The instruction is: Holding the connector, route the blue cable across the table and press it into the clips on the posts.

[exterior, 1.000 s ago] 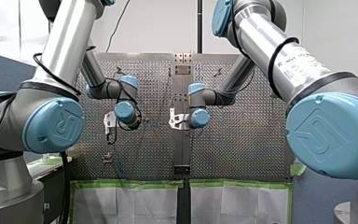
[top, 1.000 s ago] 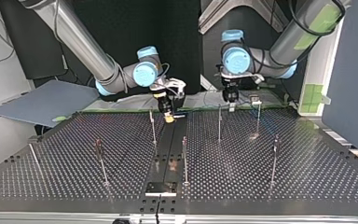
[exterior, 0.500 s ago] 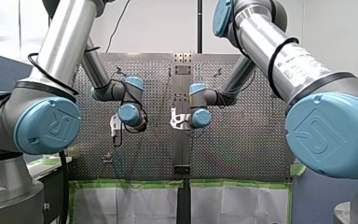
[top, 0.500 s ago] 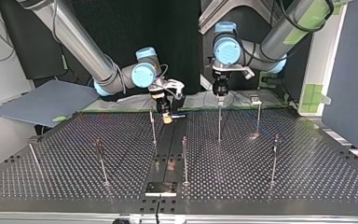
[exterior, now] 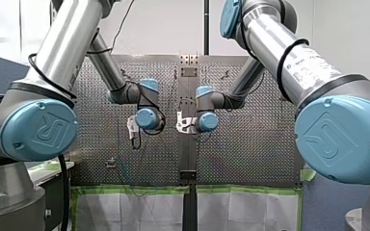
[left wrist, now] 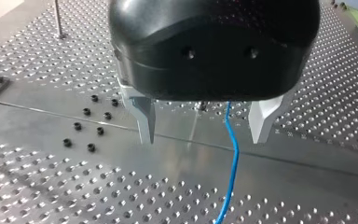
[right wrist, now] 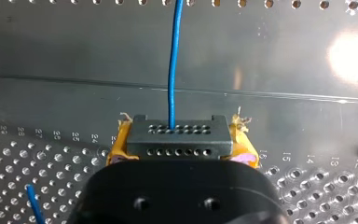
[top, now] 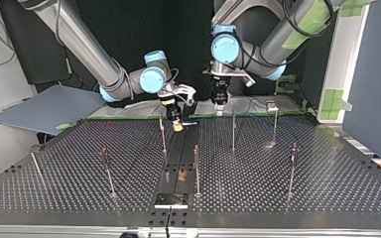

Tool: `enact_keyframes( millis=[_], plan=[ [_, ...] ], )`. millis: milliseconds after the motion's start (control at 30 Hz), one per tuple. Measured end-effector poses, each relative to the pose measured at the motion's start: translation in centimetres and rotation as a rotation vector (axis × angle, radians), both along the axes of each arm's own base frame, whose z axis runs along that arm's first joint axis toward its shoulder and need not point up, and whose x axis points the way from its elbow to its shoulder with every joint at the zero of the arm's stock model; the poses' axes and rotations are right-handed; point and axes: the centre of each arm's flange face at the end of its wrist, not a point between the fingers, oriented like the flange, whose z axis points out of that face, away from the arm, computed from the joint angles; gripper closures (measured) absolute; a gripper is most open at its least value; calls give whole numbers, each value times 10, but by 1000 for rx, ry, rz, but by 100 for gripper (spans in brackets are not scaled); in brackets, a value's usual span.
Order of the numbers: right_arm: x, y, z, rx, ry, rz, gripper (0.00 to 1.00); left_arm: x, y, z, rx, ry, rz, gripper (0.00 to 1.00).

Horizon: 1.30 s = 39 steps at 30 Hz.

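Clamping the connector, my right jaws hold firm; my left jaws gape wide astride the blue cable, which looks thin and floppy, so pinch it close.

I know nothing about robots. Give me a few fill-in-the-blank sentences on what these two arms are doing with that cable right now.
1. My right gripper is shut on a dark ___.
2. The cable leaving it is ___ in colour.
3. My left gripper is ___, with the cable passing between its fingers.
Missing words: connector; blue; open.
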Motion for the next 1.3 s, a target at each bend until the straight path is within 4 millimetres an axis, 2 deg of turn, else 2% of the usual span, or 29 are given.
enact_keyframes(
  millis=[600,833,900,933,967,1000,1033,1067,1100,1167,1300],
  plan=[
    [0,0,0,2,0,2,100,65,-9,-25,-12,8,19,0],
    [0,0,0,2,1,2,100,75,-10,-35,-19,13,26,0],
    [0,0,0,2,1,2,100,75,-10,-36,-18,14,31,4],
    [0,0,0,1,0,2,100,75,-10,-36,-17,15,33,25],
    [0,0,0,1,1,2,100,75,-10,-36,-16,15,36,39],
    [0,0,0,1,1,2,100,75,-10,-36,-14,15,40,39],
    [0,0,0,1,1,2,100,74,-10,-36,-12,14,42,54],
    [0,0,0,1,1,2,100,74,-10,-36,-11,14,43,75],
    [0,0,0,1,1,2,100,74,-11,-35,-10,14,44,75],
    [0,0,1,1,0,2,100,73,-12,-35,-10,13,44,100],
    [1,0,2,-1,-1,3,100,72,-13,-32,-9,15,42,100]
  ],
)
